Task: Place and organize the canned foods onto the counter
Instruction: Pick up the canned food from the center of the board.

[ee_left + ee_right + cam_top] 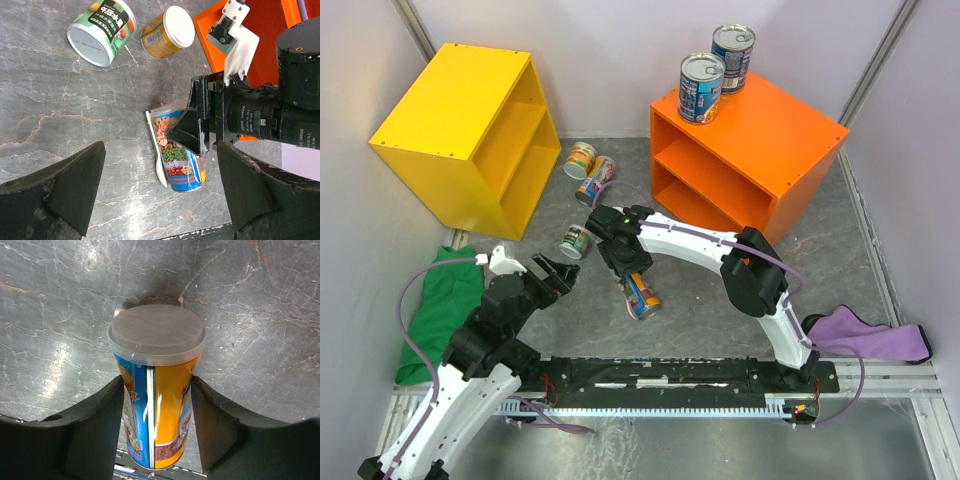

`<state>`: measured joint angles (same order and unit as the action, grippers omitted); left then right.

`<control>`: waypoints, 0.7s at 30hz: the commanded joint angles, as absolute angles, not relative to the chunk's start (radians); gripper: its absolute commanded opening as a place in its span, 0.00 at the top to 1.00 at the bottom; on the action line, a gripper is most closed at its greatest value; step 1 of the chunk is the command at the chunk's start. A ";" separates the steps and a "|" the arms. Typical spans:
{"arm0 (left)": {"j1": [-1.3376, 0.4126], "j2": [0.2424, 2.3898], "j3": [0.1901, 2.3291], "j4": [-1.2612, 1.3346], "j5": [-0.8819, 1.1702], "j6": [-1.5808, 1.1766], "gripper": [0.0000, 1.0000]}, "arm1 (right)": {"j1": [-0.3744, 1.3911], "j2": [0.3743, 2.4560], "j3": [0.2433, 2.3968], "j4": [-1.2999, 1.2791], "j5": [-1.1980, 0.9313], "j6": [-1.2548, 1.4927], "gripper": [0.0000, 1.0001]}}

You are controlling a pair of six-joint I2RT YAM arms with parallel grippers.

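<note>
Orange box: the orange cabinet [790, 140] sits far right on the grey marbled surface [720, 340], open front turned to the near left, one shelf inside.
Tins on top: two blue-labelled, silver-topped tins stand upright at the far-left corner of the cabinet's flat top, the near tin [701, 88] just beside the far tin [732, 57].
Can in play: the colourful can [641, 297] lies on its side in the middle of the surface. It has a blue and yellow label and a pale lid, and it is near and left of the cabinet, well apart from it.
Right arm: the right claw [156, 390] is down on it, but it does not have it yet. One finger is at each side of the body, not yet clamped on the colourful can.
Left arm: the left claw [558, 275] hangs high at the near left, fingers [65, 185] spread wide apart, gripping nothing, facing the right claw.
Nearest loose can: the green-labelled can [575, 241] is on its side just left of the right claw.
Wrist-view extra: a yellow can [167, 31] with a white lid lies beside the green-labelled one, close to the cabinet's corner. Whether it is one of the next two, I cannot tell.
Far-left pair: the pale-lidded can [580, 158] and the bright-labelled can [597, 180] lie side by side at the foot of the yellow cabinet [450, 110].
Cloths: green cloth [440, 300] near left, purple cloth [880, 335] near right.
</note>
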<state>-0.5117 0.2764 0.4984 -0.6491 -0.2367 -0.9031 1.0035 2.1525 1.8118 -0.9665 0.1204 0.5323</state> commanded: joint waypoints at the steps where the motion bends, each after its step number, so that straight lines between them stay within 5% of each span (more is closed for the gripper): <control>1: -0.507 0.270 0.509 -0.615 -0.262 -0.922 0.02 | 1.009 2.143 1.816 -0.910 0.071 0.536 0.42; 5: -0.507 0.273 0.506 -0.611 -0.260 -0.922 0.02 | 1.007 2.149 1.826 -0.906 0.043 0.526 0.42; 13: -0.506 0.271 0.504 -0.614 -0.256 -0.921 0.02 | 1.006 2.213 1.870 -0.936 0.043 0.521 0.16; 21: -0.507 0.267 0.503 -0.619 -0.257 -0.919 0.02 | 1.004 2.258 1.912 -0.944 0.044 0.518 0.17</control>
